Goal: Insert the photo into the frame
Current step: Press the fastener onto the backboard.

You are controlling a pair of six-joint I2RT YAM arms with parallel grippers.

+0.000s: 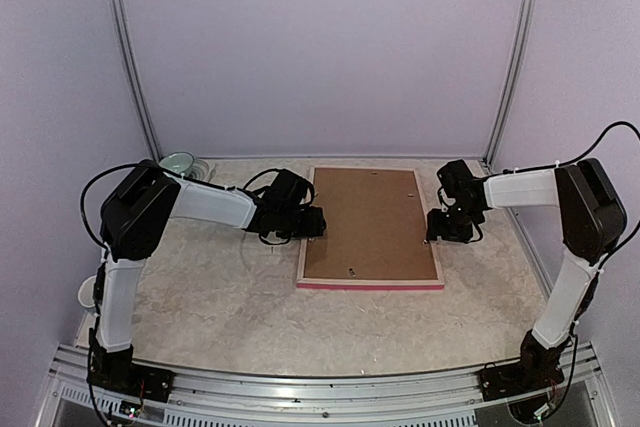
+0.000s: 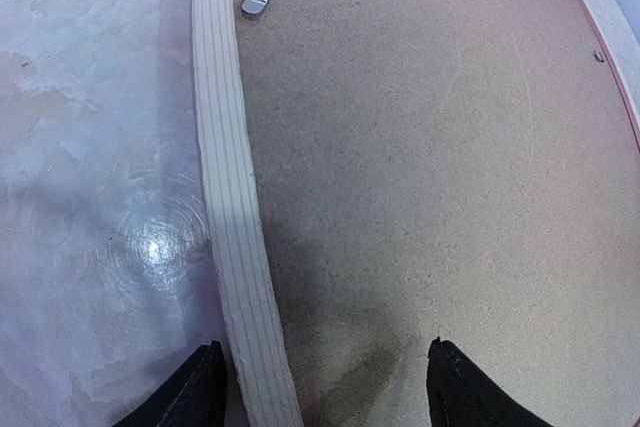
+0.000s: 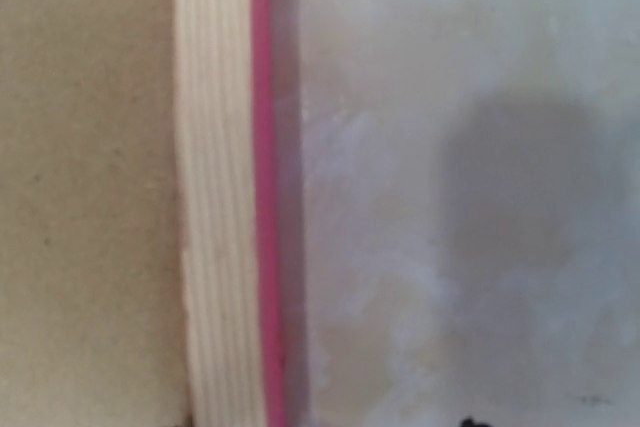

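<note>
one frame (image 1: 370, 285) lies face down, pale wood up, pink edge, brown backing board (image 1: 368, 222) inside; left gripper (image 2: 326, 347) gapes astride a rail, right gripper (image 1: 433, 233) grip unclear.

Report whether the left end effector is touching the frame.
Cannot tell. In the left wrist view the left end effector straddles the frame, but neither contact nor a gap shows plainly.

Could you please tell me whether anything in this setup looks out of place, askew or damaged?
Nothing stands out. The frame lies flat and square on the table, pale-wood side up, with the brown backing board seated inside its rails. No damage or spill shows. The photo is not in view.
</note>
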